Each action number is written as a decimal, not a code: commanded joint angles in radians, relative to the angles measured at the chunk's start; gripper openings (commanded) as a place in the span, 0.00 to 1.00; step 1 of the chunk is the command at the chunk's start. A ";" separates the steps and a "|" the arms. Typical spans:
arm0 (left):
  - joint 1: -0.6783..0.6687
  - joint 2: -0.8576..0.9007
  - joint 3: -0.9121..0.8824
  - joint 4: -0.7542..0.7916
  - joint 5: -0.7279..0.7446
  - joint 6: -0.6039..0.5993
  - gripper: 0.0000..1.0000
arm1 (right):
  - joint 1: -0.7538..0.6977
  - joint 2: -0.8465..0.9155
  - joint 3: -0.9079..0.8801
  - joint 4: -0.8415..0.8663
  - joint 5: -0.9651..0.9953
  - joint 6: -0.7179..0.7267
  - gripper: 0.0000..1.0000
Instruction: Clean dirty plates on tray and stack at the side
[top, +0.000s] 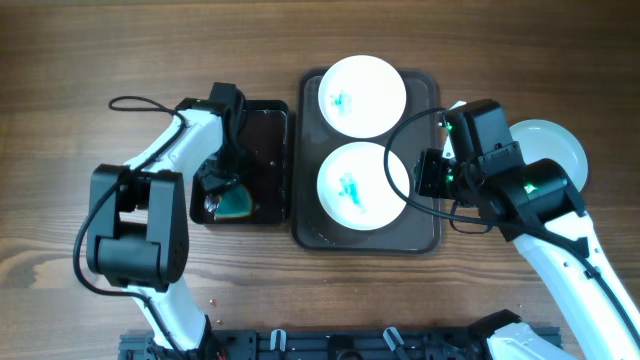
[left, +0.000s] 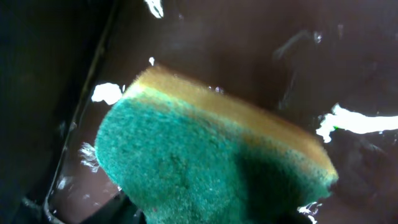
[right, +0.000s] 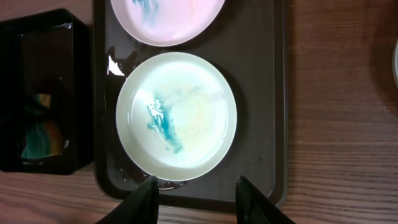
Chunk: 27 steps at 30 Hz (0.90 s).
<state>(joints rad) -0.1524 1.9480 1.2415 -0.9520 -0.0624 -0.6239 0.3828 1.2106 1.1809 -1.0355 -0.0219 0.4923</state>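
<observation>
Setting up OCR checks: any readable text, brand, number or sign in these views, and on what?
None readable in any view.
The plates, tray, sponge and black tray carry no print; the plates bear only blue-green smears.
The right arm shows a green light, no lettering.

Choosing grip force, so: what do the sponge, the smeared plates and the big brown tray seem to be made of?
Sponge: soft foam, yellow layer backing a coarse green scouring face, fibrous texture. Plates: probably glazed ceramic or melamine, smooth, glossy. Tray: likely plastic, dark brown, faint sheen.
</observation>
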 joint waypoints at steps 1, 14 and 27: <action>0.014 -0.006 0.009 0.039 0.037 0.101 0.04 | -0.005 -0.010 0.019 -0.002 -0.003 0.008 0.40; -0.060 -0.095 0.051 -0.034 0.114 0.202 0.73 | -0.011 -0.010 0.019 -0.003 0.026 0.091 0.40; -0.122 -0.095 -0.171 0.093 0.180 0.197 0.41 | -0.204 -0.010 0.018 -0.058 -0.049 0.066 0.42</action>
<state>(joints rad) -0.2455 1.8664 1.1702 -0.9512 0.0856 -0.4377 0.1993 1.2106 1.1809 -1.0927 -0.0349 0.5785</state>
